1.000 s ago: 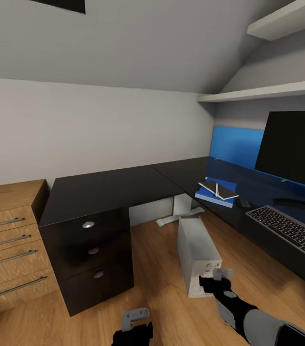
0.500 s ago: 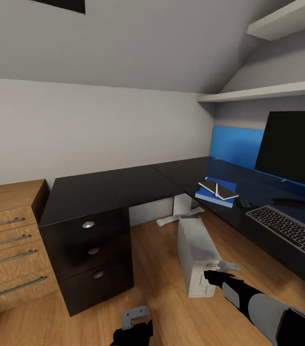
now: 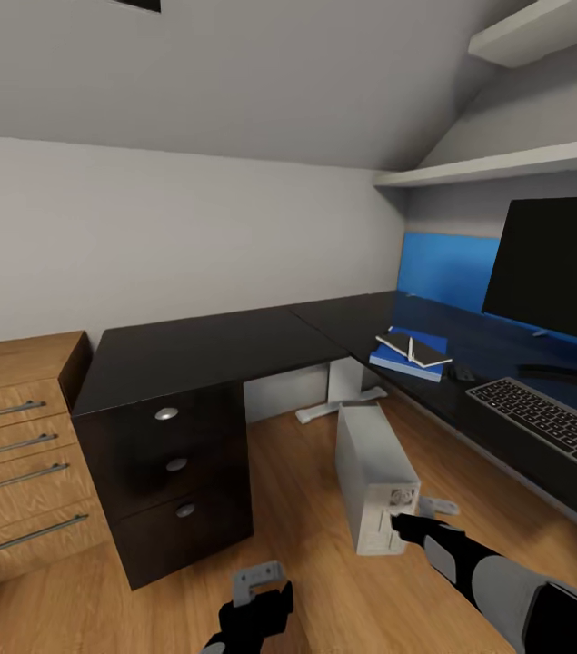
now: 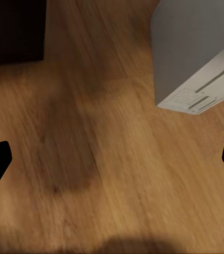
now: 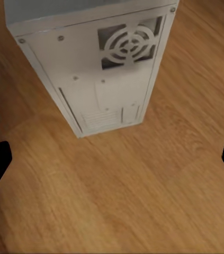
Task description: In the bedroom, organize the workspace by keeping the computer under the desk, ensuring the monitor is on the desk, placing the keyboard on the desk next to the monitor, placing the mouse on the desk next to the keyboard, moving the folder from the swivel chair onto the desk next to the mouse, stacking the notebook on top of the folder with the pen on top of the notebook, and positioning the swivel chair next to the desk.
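My right gripper (image 3: 418, 520) hovers, jaws spread, at the back panel of the light grey boxy computer tower (image 3: 374, 477) — standing on the wood floor beside the glossy black desk (image 3: 206, 350). Next, I judge: push it underneath.

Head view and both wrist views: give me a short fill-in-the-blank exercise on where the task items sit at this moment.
1. The computer stands on the wooden ____.
2. The notebook lies on top of the blue ____.
3. The keyboard lies on the desk in front of the ____.
4. The right end effector is beside the computer with its fingers ____.

Missing words: floor; folder; monitor; open
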Motion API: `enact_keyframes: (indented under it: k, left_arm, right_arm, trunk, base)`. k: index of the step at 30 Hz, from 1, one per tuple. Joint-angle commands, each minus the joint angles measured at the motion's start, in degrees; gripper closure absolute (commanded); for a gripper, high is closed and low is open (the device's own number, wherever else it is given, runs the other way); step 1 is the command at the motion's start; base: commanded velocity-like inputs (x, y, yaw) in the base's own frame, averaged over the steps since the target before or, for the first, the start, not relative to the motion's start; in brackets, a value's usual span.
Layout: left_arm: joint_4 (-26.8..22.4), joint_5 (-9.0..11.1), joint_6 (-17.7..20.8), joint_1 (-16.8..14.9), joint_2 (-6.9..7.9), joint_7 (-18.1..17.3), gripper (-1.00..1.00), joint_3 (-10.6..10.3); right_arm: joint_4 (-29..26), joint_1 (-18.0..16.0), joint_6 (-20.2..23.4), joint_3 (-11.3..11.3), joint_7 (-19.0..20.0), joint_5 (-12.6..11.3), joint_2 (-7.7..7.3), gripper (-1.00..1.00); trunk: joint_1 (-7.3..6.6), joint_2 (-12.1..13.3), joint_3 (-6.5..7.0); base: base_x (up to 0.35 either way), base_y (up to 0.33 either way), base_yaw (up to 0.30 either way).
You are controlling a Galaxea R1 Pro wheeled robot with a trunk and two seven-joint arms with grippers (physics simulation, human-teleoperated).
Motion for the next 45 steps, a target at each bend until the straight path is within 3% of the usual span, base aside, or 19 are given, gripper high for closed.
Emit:
enact_keyframes:
  k: [1, 9, 21, 45]
  left_arm:
    - [-0.08, 0.36, 0.16, -0.05, 0.02, 0.42, -1.00, -0.31]
    - [0.68, 0.36, 0.25, -0.05, -0.04, 0.53, -1.00, -1.53]
    - [0.82, 0.23, 0.15, -0.05, 0.01, 0.59, -1.00, -1.58]
    - [0.77, 0.26, 0.00, -0.05, 1.06, 0.63, -1.00, -1.29]
  right_arm:
    - [0.04, -0.01, 0.01, 0.48, -0.35, -0.50, -0.05, -1.00]
    - [1.78, -0.01, -1.17, 0.41, -0.45, -0.52, -0.11, -1.00]
    - [2.10, -0.03, -3.26, 0.50, -0.61, -0.48, -0.03, -1.00]
    - [2.11, -0.01, -4.31, 0.68, -0.62, -0.45, 0.25, -1.00]
  trunk:
    - [0.21, -0.44, -0.24]
    - [1.97, -3.65, -1.68]
    - [4.61, -8.46, -3.83]
    - [4.61, -8.46, -3.83]
  base:
    - [0.000, 0.000, 0.000]
    - [0.000, 0.000, 0.000]
    - [0.000, 0.000, 0.000]
    - [0.016, 0.000, 0.000]
